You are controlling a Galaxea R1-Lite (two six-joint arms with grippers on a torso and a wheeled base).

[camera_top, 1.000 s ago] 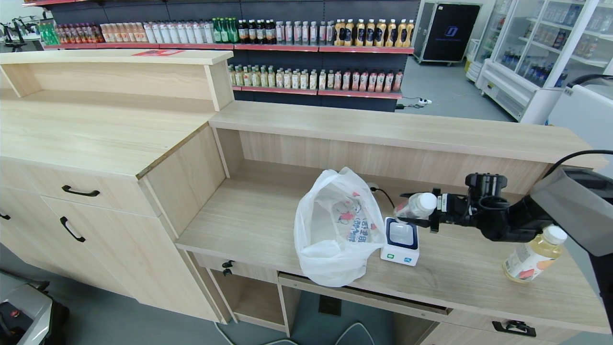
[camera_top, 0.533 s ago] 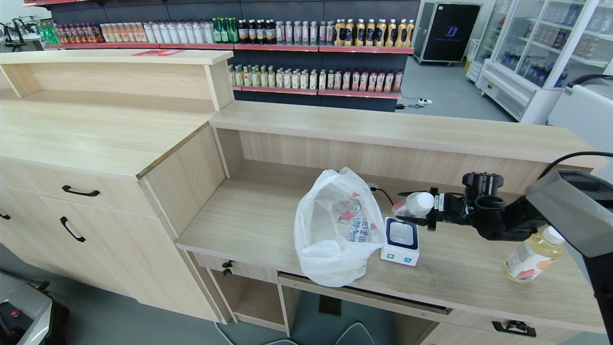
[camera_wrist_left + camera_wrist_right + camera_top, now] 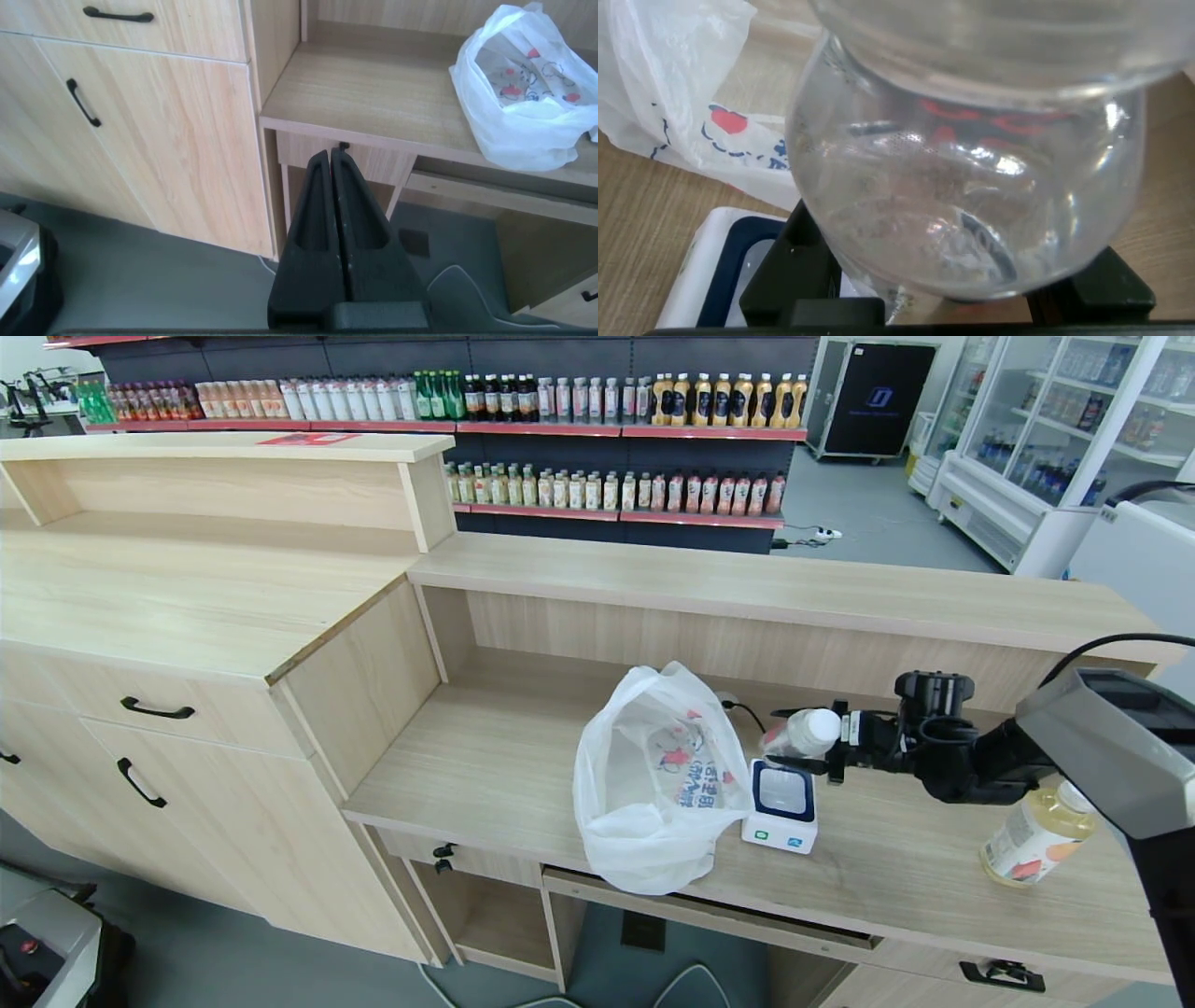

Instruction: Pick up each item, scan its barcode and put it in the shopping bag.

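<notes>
My right gripper (image 3: 810, 739) is shut on a clear bottle with a white cap (image 3: 801, 735), held on its side just above the white barcode scanner (image 3: 780, 806). In the right wrist view the clear bottle (image 3: 971, 187) looms close, with the scanner (image 3: 719, 275) and the bag (image 3: 682, 93) beneath it. The white plastic shopping bag (image 3: 653, 775) stands open on the counter, touching the scanner's left side. A yellow drink bottle (image 3: 1038, 834) stands at the counter's right end. My left gripper (image 3: 332, 177) hangs shut, low in front of the counter, holding nothing.
The light wood counter (image 3: 485, 765) has a raised ledge (image 3: 747, 588) behind and a taller cabinet (image 3: 187, 616) on the left. A black cable (image 3: 747, 714) runs behind the bag. Shelves of bottles (image 3: 560, 401) and glass fridges (image 3: 1046, 429) stand far back.
My right gripper has carried the clear bottle slightly left and farther back over the scanner. The bag, the scanner and the yellow bottle have stayed put.
</notes>
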